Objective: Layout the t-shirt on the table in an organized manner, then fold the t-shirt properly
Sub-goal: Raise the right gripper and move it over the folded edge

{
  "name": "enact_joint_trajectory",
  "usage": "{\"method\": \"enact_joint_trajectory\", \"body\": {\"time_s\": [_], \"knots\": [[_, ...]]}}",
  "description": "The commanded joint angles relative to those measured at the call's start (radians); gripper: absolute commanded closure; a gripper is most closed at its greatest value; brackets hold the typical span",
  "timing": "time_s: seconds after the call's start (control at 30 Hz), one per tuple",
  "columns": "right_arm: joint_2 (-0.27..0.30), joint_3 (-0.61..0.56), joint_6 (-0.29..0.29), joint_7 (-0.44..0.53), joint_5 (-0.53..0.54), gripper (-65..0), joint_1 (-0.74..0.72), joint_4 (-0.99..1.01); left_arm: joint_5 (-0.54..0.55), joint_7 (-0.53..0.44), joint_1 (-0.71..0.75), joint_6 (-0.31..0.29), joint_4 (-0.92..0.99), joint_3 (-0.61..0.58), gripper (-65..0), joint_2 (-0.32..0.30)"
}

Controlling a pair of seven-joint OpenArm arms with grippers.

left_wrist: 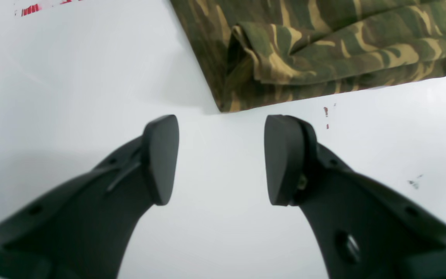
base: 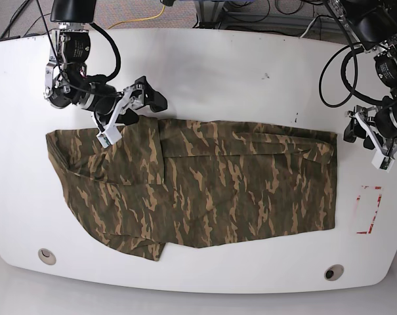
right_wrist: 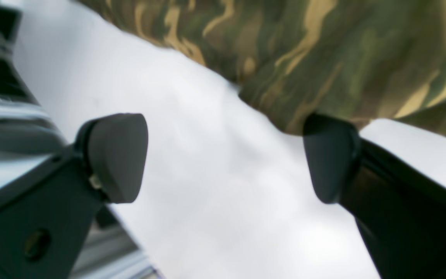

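On the glossy white table [base: 250, 59], the right gripper [base: 129, 108] hovers wide open and empty over the far-left edge of the spread t-shirt [base: 205, 190], while the left gripper [base: 369, 134] gapes empty far right, near a red outline mark [base: 369, 210], cables [base: 264, 10] trailing beyond.

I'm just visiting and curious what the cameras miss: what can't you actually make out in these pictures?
- Right wrist view: the t-shirt is blurred and cut off by the top edge, so its seams cannot be read.
- Left wrist view: only one folded corner of the shirt shows; the frame edge cuts off the rest.
- Base view: the left gripper is small and dark, its opening hard to judge.
- Base view: the shirt's underside is hidden against the table.
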State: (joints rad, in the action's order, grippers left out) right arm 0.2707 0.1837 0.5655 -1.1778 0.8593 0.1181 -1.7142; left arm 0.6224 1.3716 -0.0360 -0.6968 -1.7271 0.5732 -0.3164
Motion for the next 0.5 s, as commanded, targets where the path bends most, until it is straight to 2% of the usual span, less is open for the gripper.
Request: {"method": "enact_joint_trajectory", "body": {"time_s": [0.0,0.17,0.33,0.47], "knots": [[0.016,-0.019,0.006,0.046,-0.05,-60.6,-0.004,-0.091,0.012,-0.016,-0.015,-0.001,-0.015,0.005,-33.1,-0.017],[0.016,-0.074,0.012,0.06,-0.326,-60.6,0.01,-0.224,0.012,-0.016,-0.015,-0.001,-0.015,0.005,-33.1,-0.017],[0.016,-0.172,0.021,0.134,-0.578,-60.6,0.027,-0.263,0.012,-0.016,-0.015,-0.001,-0.015,0.003,-33.1,-0.017],[0.016,-0.241,0.051,0.21,-0.78,-60.6,0.036,-0.261,0.012,-0.016,-0.015,-0.001,-0.015,0.003,-33.1,-0.017]]}}
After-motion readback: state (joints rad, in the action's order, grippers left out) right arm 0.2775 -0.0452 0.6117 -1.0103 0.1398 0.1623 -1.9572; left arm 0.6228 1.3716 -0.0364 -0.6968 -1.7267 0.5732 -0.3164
